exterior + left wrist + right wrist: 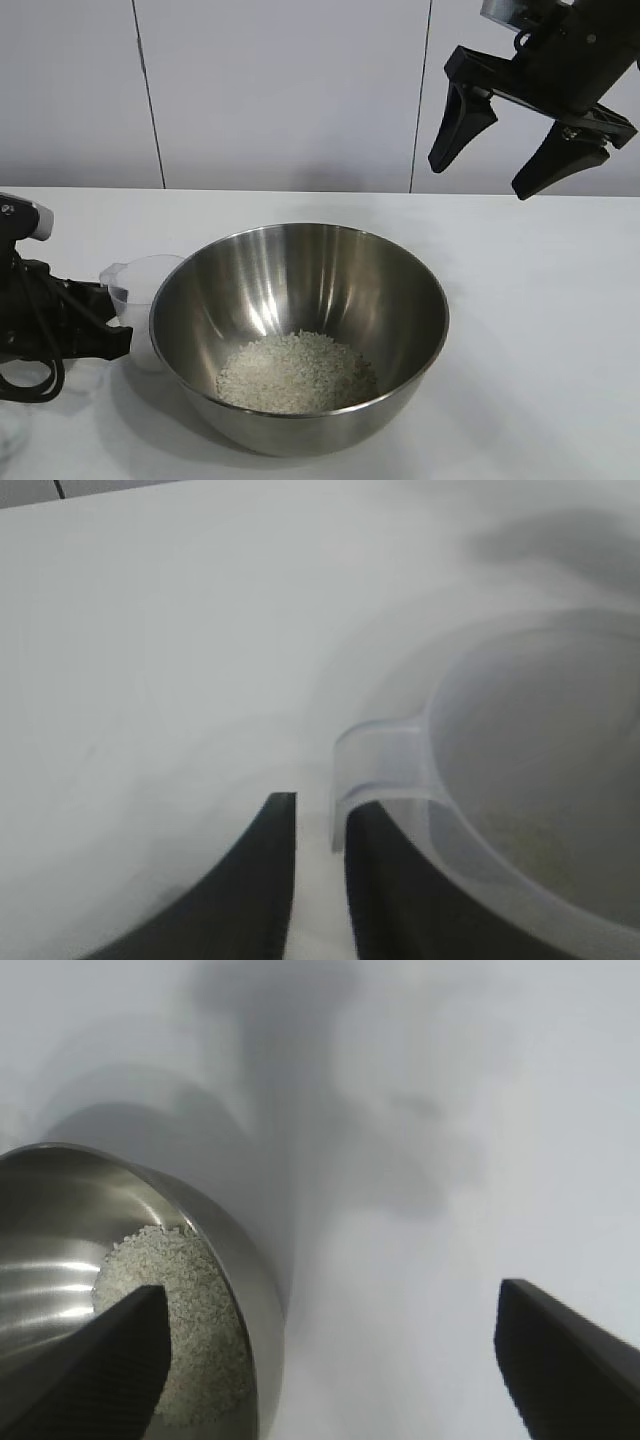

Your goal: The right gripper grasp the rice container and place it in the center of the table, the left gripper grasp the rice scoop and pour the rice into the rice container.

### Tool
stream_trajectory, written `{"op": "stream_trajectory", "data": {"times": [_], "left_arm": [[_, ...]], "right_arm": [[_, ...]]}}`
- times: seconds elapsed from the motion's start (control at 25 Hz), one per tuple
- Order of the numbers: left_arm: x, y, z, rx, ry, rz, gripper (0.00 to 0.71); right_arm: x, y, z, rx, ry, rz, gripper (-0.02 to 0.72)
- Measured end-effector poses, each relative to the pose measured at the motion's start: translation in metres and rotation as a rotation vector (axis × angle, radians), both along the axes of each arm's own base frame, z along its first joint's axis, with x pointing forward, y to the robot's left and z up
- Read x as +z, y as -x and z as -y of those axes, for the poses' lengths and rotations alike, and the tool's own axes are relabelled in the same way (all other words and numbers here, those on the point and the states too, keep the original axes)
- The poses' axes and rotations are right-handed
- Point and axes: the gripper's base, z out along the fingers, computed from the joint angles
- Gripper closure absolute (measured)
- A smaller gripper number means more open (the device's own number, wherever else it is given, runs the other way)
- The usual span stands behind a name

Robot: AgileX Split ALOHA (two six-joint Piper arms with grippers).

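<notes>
Table [540, 300]: white, flat, carries everything below.

Bowl [300, 300]: steel, upright, roughly mid-table, nearer the left arm's side. Thin rim intact all round; inner wall reflective.

Right arm: raised high over the far right part of the table, well apart from the bowl. Right gripper [525, 140] points steeply down, fingers spread wide, nothing between them. In its wrist view the bowl [120, 1290] sits below and to one side, fingers either side of bare table.

Left arm: low at the table's left edge. Left gripper [320, 865] lies at the scoop's handle tab; narrow gap between the fingers, one finger under the scoop's rim. The fingers have let go of the tab.

Scoop [140, 290]: translucent plastic, upright on the table, just beside the bowl's left wall; contact not discernible. Wrist view shows its [520, 780] inside, no heap in it.

Rice [297, 372]: whitish heap on the bowl's floor, toward the near side.
</notes>
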Motion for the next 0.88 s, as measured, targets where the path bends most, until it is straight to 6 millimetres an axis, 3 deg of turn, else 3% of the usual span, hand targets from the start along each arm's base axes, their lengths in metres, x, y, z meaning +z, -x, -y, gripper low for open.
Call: {"op": "stream_trajectory", "data": {"times": [0.16,0.32,0.6,0.8,0.88], "left_arm": [[0.001,0.018,-0.006,0.005,-0.011,-0.045,0.256],[0.023,0.024,-0.013,0.067,0.003,0.013,0.238],[0.082,0.029,-0.024,0.181,0.069,0.169,0.233],[0.133,0.017,-0.018,0.169,0.065,0.062,0.225],[0.167,0.005,-0.012,0.154,0.042,-0.045,0.156]], "right_arm": [[0.000,0.000,0.000,0.000,-0.001,0.000,0.093],[0.000,0.000,0.000,0.000,-0.001,0.000,0.093],[0.000,0.000,0.000,0.000,-0.001,0.000,0.093],[0.000,0.000,0.000,0.000,-0.001,0.000,0.093],[0.000,0.000,0.000,0.000,-0.001,0.000,0.093]]}}
